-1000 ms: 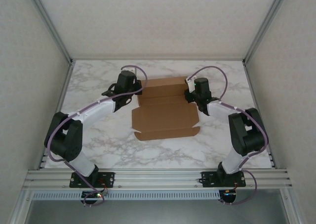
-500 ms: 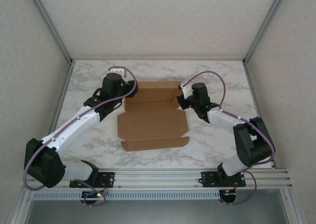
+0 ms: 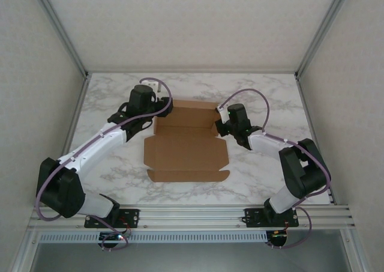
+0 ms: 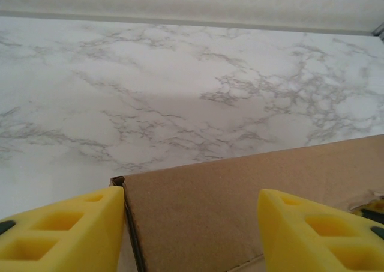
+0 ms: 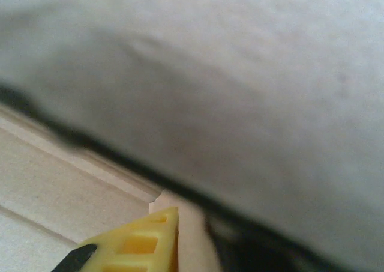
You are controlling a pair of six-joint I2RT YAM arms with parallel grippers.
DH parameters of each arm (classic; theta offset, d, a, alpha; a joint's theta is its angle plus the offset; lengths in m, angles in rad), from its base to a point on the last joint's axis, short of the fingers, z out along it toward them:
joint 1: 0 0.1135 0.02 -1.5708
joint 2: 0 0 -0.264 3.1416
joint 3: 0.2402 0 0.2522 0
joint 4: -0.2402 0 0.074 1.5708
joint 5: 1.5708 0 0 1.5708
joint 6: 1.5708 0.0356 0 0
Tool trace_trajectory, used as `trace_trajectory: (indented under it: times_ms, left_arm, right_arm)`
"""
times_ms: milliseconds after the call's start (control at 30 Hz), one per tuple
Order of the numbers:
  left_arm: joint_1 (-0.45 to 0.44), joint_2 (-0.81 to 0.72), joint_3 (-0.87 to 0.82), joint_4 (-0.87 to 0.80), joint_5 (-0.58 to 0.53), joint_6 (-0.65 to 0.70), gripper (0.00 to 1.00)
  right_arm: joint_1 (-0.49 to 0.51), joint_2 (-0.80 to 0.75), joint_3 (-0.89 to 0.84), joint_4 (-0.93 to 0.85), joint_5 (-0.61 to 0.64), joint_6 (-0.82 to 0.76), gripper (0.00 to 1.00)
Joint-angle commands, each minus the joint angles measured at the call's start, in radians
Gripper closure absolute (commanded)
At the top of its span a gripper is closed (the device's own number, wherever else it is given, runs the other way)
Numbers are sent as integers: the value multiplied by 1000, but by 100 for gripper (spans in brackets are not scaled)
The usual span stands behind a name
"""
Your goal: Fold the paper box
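Laboratory robot cell, walled by plain white panels (image 3: 36,74) held in aluminium profile posts (image 3: 60,29). Marble-patterned bench (image 3: 198,83) edged at the near side by slotted aluminium rails (image 3: 192,215), with left arm (image 3: 99,143) and right arm (image 3: 270,143) bolted there side by side, white-and-black, trailing purple cables (image 3: 246,90).

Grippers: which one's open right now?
The left gripper: its yellow fingers stand wide apart over the paper box corner. The right gripper is pinched on the box's side flap.
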Motion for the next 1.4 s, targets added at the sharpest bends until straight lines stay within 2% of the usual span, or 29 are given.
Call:
trace_trajectory:
  times_ms: [0,133,267,367,500,667,833,1000,1167,1233,1367]
  left_arm:
    - [-25,-46,58,45,119,20,41]
    - [-25,-68,67,29,111,24,40]
    - [-28,-58,60,-16,154,39,35]
    - [-30,-74,5,-14,161,26,33]
    - [-30,-118,-59,-12,112,6,29]
    - [-18,-153,-90,-50,-6,-73,25]
    - [21,-192,-137,-30,-26,-203,22]
    - [68,-190,-145,-28,-28,-252,20]
    - [75,-173,-120,31,-30,-144,21]
    - [75,-112,-79,67,25,-88,21]
    - [58,115,41,88,266,-75,26]
  right_arm:
    - [41,-34,1,44,-9,-49,84]
    - [40,-41,30,12,3,-73,84]
    - [40,-44,48,9,23,-98,84]
    - [36,-38,74,0,19,-109,84]
    - [33,-32,92,0,28,-111,84]
    - [33,-41,76,23,57,-89,84]
    - [34,-63,47,45,67,-74,84]
    - [33,-68,42,50,70,-72,84]
    - [33,-62,35,61,54,-89,84]
    - [32,-48,38,67,49,-98,83]
    - [25,-28,38,73,34,-86,83]
